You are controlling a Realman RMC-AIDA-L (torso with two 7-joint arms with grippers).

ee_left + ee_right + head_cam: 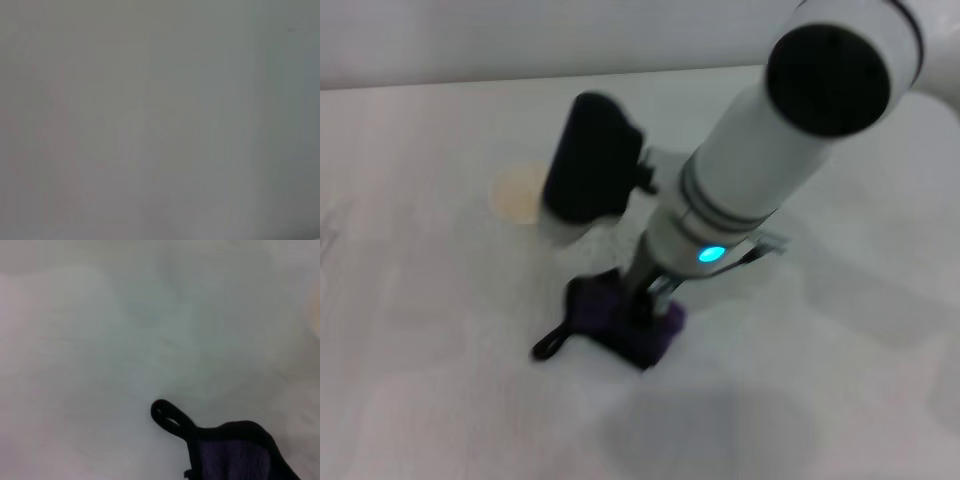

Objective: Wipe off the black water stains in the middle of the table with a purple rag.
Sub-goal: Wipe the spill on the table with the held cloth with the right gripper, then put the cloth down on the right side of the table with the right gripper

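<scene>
The rag point(620, 320) lies pressed on the table point(420, 380), its black loop point(550, 345) trailing toward the robot's left. The right gripper point(645, 290) stands directly on top of the rag, fingers seemingly clamped on its bunched middle. No dark stain shows beside the rag; it may lie under the cloth, or be hidden by the arm. Beyond the rag, farther from the robot, a white cup stands on the table. The left gripper is nowhere in view, so the right arm is clearly the nearer one.
</scene>
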